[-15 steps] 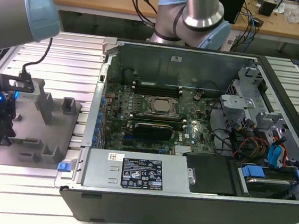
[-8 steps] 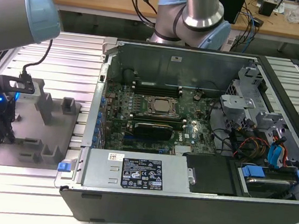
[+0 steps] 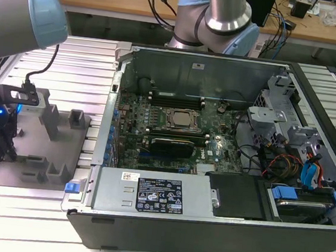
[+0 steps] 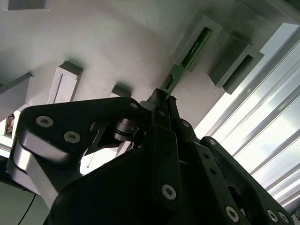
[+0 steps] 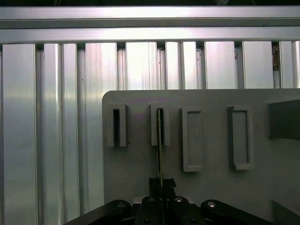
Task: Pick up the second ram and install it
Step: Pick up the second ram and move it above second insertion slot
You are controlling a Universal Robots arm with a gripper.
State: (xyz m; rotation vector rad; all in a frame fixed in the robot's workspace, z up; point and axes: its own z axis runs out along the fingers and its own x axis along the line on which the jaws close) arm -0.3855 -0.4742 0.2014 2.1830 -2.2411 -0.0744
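Second ram (image 4: 194, 47), a thin green circuit-board stick, sits in a slot of the grey plastic block fixture (image 4: 117, 47) with the black gripper (image 4: 164, 96) clamped on its end.

The ribbed silver metal table (image 5: 65, 117) is shiny and smooth, with bright streaks along its slats; the flat grey plastic block with slots (image 5: 211, 192) on it is matt and a little grainy; the thin green memory stick (image 4: 197, 46) looks like smooth, slightly glossy board; the black gripper (image 5: 161, 183) is matt, with small shiny metal screws (image 4: 44, 121); the big black computer case (image 3: 204, 241) has a dull dark outer skin and bare grey sheet metal inside; its silver metal box (image 3: 113, 186) carries a paper label (image 3: 159, 195); the round light-blue cap (image 3: 47, 17) on the silver robot arm (image 3: 228, 9) is smooth, glossy plastic.
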